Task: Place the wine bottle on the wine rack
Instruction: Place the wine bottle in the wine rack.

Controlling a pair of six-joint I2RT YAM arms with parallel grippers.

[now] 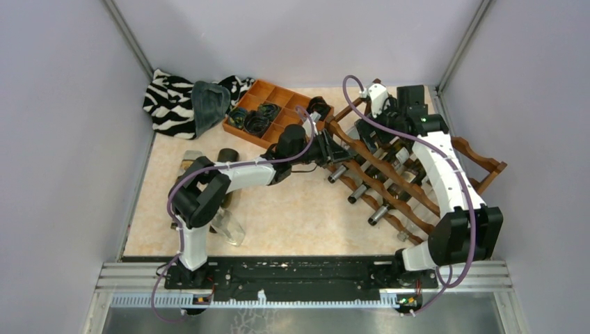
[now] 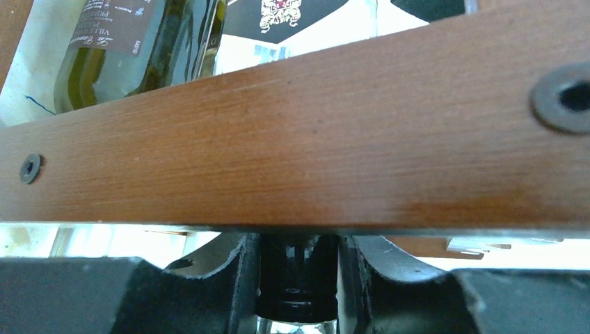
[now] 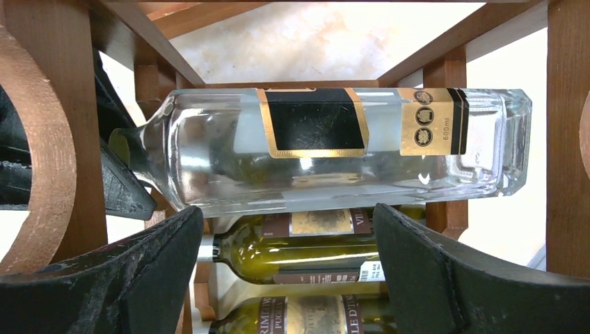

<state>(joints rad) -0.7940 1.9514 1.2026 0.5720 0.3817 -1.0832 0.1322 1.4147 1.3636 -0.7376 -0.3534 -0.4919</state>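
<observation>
Between grey walls lies a beige marbled table (image 1: 292, 209). The left pincer (image 2: 298, 282) is clamped on the dark neck of the clear bottle (image 3: 334, 163), which is laid across the wine rack (image 1: 386, 191) at centre frame. The right pincer (image 3: 286, 223) is held apart above the bottle's body. If the neck is let go unseated, the bottle may be rolled or slid out. A rail (image 2: 292, 153) is set just above the left fingers and may be snagged on withdrawal. Green bottles (image 3: 313, 254) are stacked below, and a tray (image 1: 268, 111) and striped cloth (image 1: 170, 101) are seen at upper left.
</observation>
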